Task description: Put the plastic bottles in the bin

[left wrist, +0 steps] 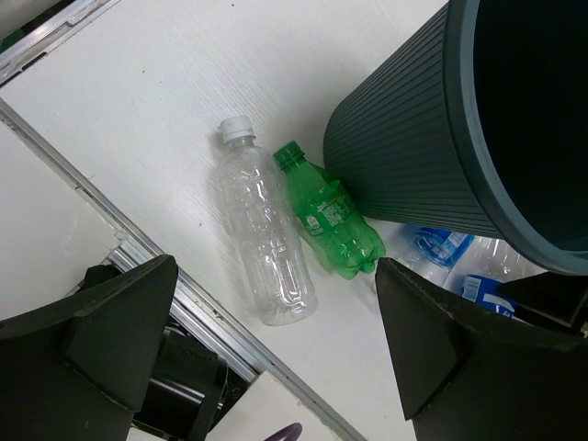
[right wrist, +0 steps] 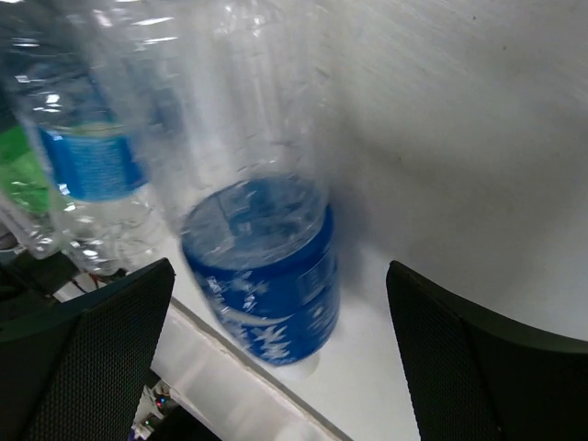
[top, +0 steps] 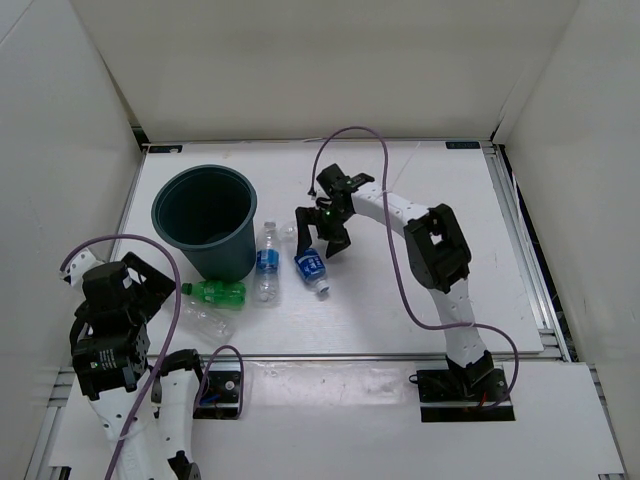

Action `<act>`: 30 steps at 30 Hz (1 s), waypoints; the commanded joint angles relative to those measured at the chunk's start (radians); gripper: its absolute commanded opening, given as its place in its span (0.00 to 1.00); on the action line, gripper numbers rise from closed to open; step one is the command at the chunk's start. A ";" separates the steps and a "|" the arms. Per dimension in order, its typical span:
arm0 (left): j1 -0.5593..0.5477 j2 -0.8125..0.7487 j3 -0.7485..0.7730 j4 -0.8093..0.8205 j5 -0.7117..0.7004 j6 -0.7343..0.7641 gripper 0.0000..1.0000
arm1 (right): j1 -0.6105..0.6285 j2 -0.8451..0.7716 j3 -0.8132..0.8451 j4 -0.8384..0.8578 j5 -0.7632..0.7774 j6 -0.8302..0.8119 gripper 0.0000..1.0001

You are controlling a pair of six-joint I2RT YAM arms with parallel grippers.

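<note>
The dark teal bin [top: 205,218] stands upright at the left. Four bottles lie on the table beside it. One blue-labelled bottle [top: 267,262] lies by the bin's right side. A second blue-labelled bottle [top: 313,266] lies further right. The green bottle [top: 215,292] and the clear unlabelled bottle [top: 207,318] lie in front of the bin. My right gripper [top: 321,240] is open over the second blue-labelled bottle [right wrist: 266,266], which lies between its fingers, not clamped. My left gripper [top: 150,285] is open and empty, above the clear bottle [left wrist: 266,239] and green bottle [left wrist: 331,220].
White walls enclose the table on three sides. A metal rail [left wrist: 138,243] runs along the table's near edge, close to the clear bottle. Purple cables loop from both arms. The bin's ribbed wall [left wrist: 404,156] fills the upper right of the left wrist view.
</note>
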 commanded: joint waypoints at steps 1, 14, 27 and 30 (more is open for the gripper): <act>-0.006 0.006 0.020 -0.045 0.005 0.021 1.00 | 0.002 0.022 -0.016 0.043 -0.002 -0.040 1.00; -0.006 0.035 0.028 -0.054 -0.018 -0.001 1.00 | -0.021 0.019 -0.072 0.054 -0.040 0.019 0.52; -0.006 0.037 -0.061 -0.052 0.053 -0.093 1.00 | -0.069 -0.245 0.354 0.106 -0.094 0.188 0.32; -0.006 0.061 -0.061 -0.052 0.118 -0.039 1.00 | -0.044 -0.164 0.566 0.182 -0.079 0.222 0.32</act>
